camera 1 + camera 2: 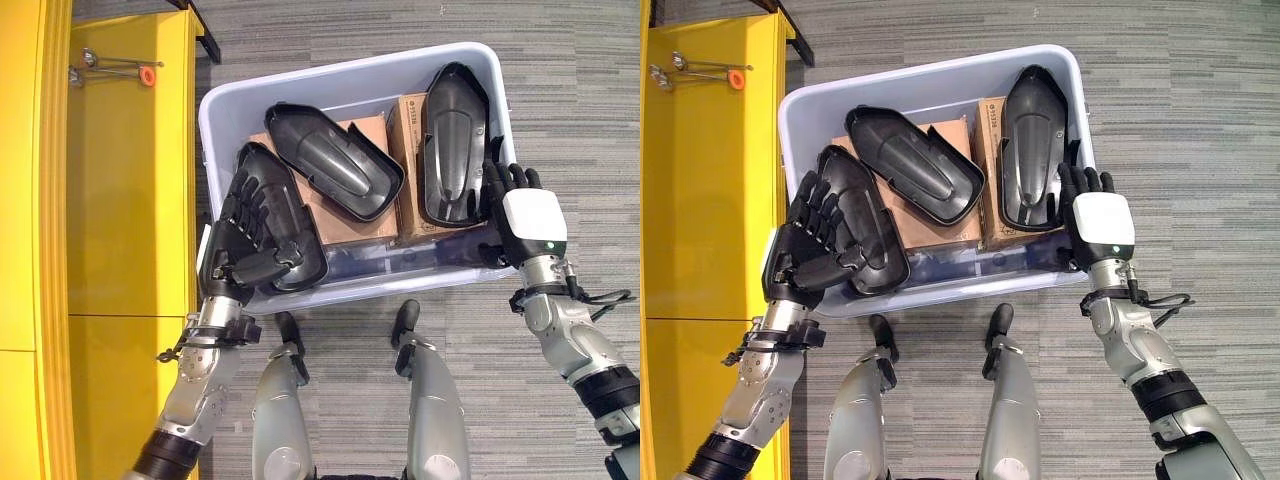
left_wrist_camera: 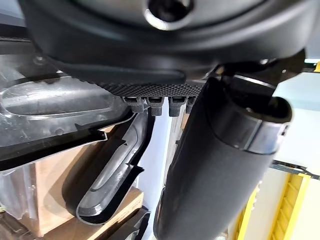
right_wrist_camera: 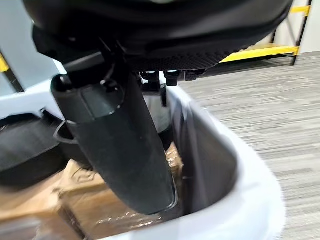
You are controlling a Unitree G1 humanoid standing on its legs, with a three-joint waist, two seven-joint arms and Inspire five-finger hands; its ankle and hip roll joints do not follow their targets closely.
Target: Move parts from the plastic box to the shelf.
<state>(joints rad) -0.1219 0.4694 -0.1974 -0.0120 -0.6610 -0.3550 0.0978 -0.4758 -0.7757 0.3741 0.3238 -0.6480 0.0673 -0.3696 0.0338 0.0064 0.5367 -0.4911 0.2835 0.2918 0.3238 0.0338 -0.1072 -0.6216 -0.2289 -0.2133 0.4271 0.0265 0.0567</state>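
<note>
- Where your left arm comes in low, your left hand (image 1: 243,262) sits at the near left corner of the plastic box (image 1: 222,105), fingers spread straight over the nearest black part (image 1: 285,215) and the thumb lying across its near end; the hand is relaxed, not clamped on it.
- On the other side, your right hand (image 1: 530,225) is at the box's near right corner, fingers straight up along the right wall just beside the right-hand black part (image 1: 456,140); you are gripping nothing with it.
- Inside the box you have three black moulded parts lying on brown cartons (image 1: 345,205): the left one tilted against the near wall, the middle black part (image 1: 335,160) lying slantwise across a carton, the right one lying lengthwise along the right wall.
- Beyond the box you see grey carpet (image 1: 560,60).
- To your left stands the yellow shelf (image 1: 130,200), with metal rods and an orange cap (image 1: 147,75) lying at its far end.
</note>
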